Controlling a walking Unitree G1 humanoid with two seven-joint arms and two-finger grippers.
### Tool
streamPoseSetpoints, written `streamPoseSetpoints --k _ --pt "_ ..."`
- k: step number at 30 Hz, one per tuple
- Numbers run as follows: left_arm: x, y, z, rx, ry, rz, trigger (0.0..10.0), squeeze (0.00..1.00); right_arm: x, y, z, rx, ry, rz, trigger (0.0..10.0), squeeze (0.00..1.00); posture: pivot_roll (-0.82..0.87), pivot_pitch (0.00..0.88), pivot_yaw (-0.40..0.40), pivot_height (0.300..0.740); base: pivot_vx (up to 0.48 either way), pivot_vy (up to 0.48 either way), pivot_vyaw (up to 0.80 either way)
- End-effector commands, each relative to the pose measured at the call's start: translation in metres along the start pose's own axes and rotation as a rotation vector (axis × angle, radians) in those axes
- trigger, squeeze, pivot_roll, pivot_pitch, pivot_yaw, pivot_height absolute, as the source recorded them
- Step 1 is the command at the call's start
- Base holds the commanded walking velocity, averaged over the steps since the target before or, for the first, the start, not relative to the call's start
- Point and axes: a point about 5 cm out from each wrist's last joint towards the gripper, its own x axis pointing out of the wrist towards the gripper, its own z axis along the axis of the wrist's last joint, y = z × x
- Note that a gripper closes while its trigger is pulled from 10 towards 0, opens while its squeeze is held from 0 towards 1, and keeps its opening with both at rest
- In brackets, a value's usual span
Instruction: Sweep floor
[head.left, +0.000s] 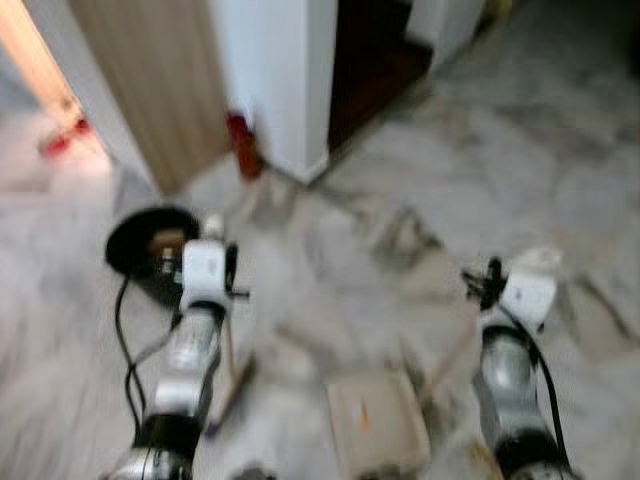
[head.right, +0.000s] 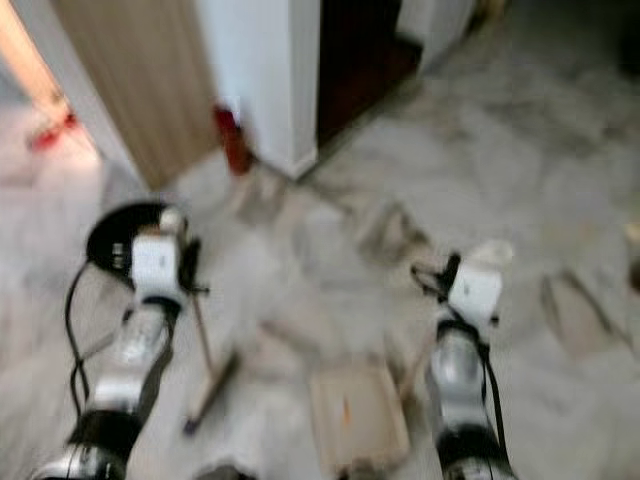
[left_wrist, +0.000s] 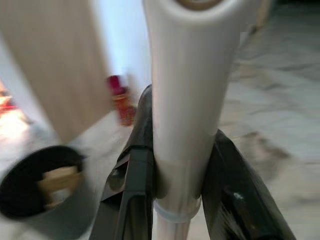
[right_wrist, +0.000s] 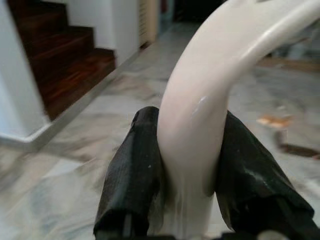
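- Left gripper (left_wrist: 175, 200): clenched on the white broom handle (left_wrist: 187, 100), one black finger (left_wrist: 132, 190) pressed to each side of it. In the head views the handle runs down from this gripper to the broom head (head.right: 212, 388), which rests on the floor (head.left: 520, 160) just beside the left arm.
- Right gripper (right_wrist: 192, 185): clenched on the curved white dustpan handle (right_wrist: 200, 110). The dustpan (head.left: 378, 420) lies flat on the floor between the two arms, nearer the right one.
- Debris: brownish patches show on the marble ahead of the grippers, out toward the white pillar (head.left: 290, 90); the head views are blurred, but these patches are veining in the stone. A small orange fleck shows inside the dustpan.
- Bin (head.left: 150, 245): a black round bin stands on the floor just beyond the left gripper, near the wooden panel (head.left: 160, 80); something tan lies inside it.
- Progress (judgement): both tools are in hand, but only a small fleck shows in the dustpan, so the sweeping appears early. Gathering the litter into the pan and emptying it into the bin remain.
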Motion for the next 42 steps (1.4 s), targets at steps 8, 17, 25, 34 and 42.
streamPoseSetpoints --k 8,17,25,34,42 --pt "0.0 0.003 0.002 0.008 -0.009 0.01 10.0 0.0 0.001 0.002 0.003 0.001 -0.014 0.007 10.0 0.0 0.03 0.172 -0.001 0.74 0.0 0.0 -0.8" --pt "-0.001 0.001 0.001 0.007 -0.008 0.015 10.0 0.0 0.002 0.001 0.003 -0.007 -0.016 0.011 10.0 0.0 0.01 0.171 -0.01 0.74 0.0 -0.221 -0.8" --pt "0.001 0.0 0.001 -0.002 -0.006 0.014 10.0 0.0 0.003 -0.001 0.004 -0.012 -0.022 0.008 10.0 0.0 -0.01 0.15 -0.011 0.74 0.0 0.0 -0.8" --pt "-0.002 0.001 -0.004 -0.012 0.003 0.016 10.0 0.0 0.0 0.004 0.001 -0.01 -0.011 0.023 10.0 0.0 -0.01 0.127 -0.012 0.74 0.0 0.0 -0.8" --pt "-0.005 0.011 -0.02 -0.023 0.064 0.056 10.0 0.0 -0.008 -0.002 -0.011 -0.034 0.028 0.023 10.0 0.0 -0.01 0.117 -0.01 0.74 0.0 0.0 -0.79"
